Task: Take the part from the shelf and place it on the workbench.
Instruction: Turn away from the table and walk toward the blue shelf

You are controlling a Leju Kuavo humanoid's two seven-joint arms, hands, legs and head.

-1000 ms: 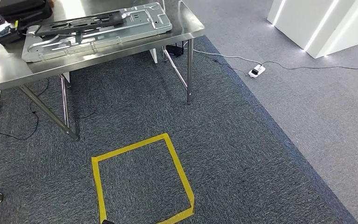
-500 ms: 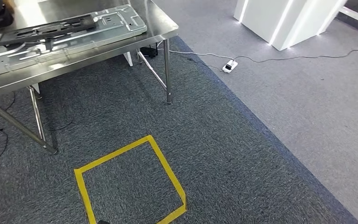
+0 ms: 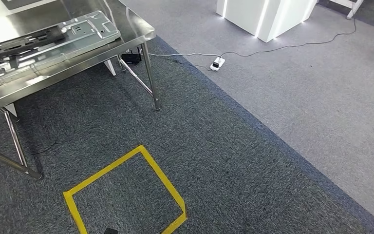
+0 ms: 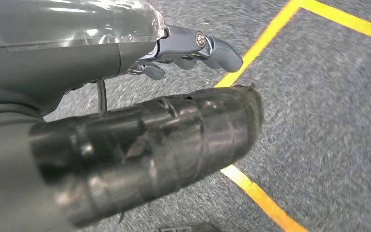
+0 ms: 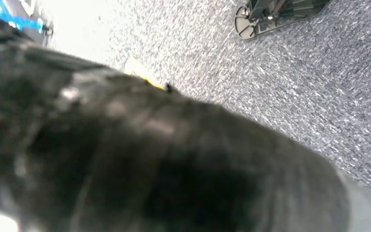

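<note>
Head view has swung right: workbench (image 3: 126,34) slides off toward 10 o'clock, so it's turning shelfward. Left hand (image 4: 188,48) holds nothing, fingers loosely apart; right hand (image 5: 174,159), can't tell.

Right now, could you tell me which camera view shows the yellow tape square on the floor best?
The head view: the yellow tape square lies on the dark carpet near the steel workbench, nearly its whole outline visible. The left wrist view catches two stretches of tape beyond the left hand. The right wrist view gives a blurred yellow scrap.
</note>
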